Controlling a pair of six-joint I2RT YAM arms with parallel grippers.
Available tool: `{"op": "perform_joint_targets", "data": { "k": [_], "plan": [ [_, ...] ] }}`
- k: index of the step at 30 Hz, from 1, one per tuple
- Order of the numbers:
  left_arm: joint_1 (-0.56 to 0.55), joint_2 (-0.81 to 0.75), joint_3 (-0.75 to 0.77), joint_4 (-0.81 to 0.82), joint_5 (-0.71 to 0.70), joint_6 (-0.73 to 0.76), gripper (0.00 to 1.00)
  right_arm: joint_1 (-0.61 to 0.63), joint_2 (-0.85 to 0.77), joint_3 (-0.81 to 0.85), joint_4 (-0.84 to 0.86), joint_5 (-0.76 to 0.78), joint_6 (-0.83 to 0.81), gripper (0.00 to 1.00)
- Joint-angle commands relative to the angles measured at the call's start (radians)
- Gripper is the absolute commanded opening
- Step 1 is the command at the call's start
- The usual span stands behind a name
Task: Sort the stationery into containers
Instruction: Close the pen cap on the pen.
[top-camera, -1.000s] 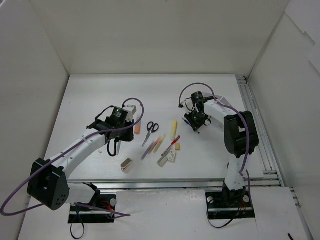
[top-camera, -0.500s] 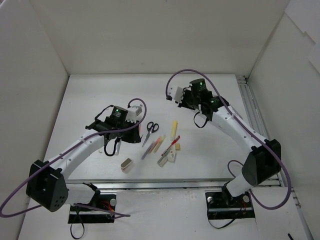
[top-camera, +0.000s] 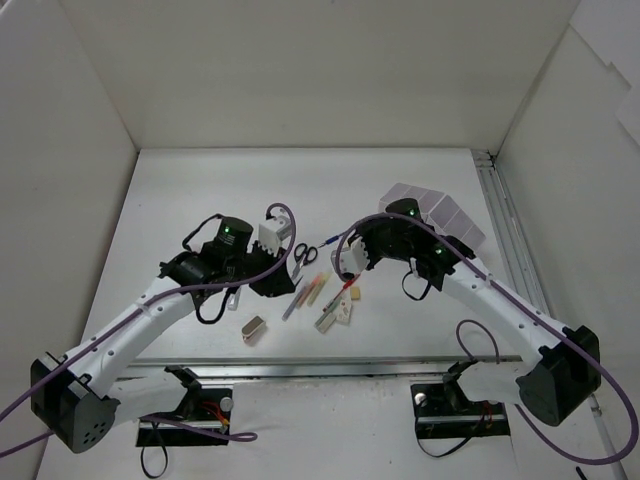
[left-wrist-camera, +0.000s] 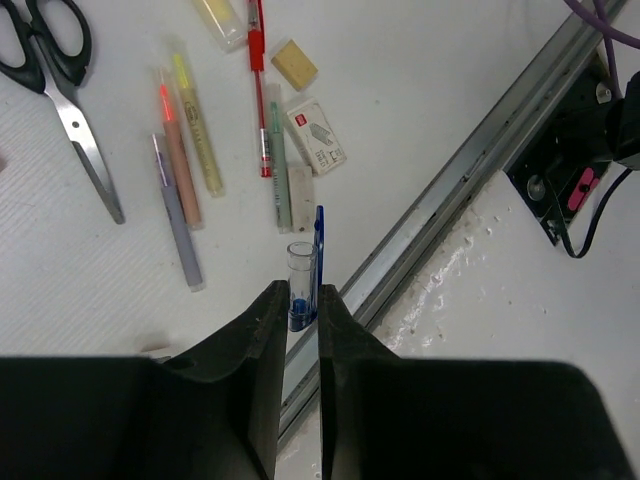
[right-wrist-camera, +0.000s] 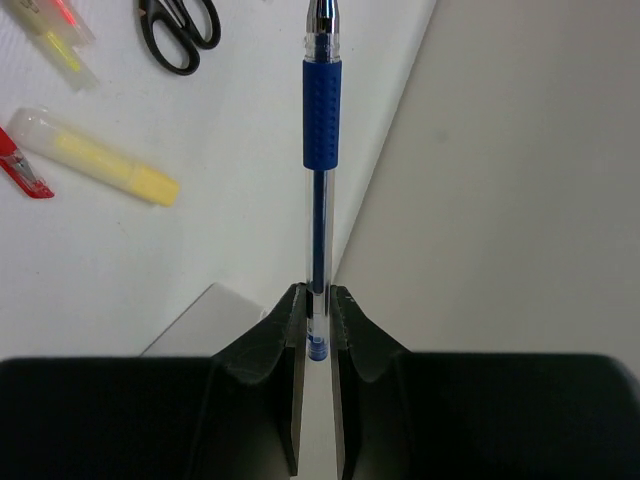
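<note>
Over on the left, the left gripper (left-wrist-camera: 303, 298) is clamped on what looks like a clear pen cap (left-wrist-camera: 301, 270) with a blue clip. In the middle, scissors (top-camera: 304, 255), markers (top-camera: 316, 290) and an eraser (left-wrist-camera: 294, 65) lie loose on the table (top-camera: 200, 190). The right gripper (right-wrist-camera: 318, 300) pinches a blue pen (right-wrist-camera: 322, 110) by its tail end, with the pale tray (top-camera: 450, 212) just behind that arm.

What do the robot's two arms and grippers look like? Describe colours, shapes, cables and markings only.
Both the left arm and right arm have slim white tubular links joined by bulky black joint housings. A purple cable loops loosely along each. A small green light glows on each black wrist. The left gripper and right gripper each have two matte black fingers tapering to narrow tips.
</note>
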Motion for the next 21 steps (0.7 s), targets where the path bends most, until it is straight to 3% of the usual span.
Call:
{"op": "perform_joint_targets", "data": {
  "k": [1,12,21],
  "plan": [
    [-0.004,-0.032,0.041,-0.003,0.044,0.034,0.00,0.018,-0.072,-0.013,0.016,-0.052,-0.204,0.00],
    [-0.013,0.118,0.160,-0.071,0.106,0.090,0.00,0.067,-0.080,-0.021,-0.099,-0.071,-0.396,0.00],
    [-0.041,0.173,0.206,-0.095,0.084,0.107,0.00,0.127,-0.017,0.016,-0.108,0.007,-0.402,0.00]
  ]
}}
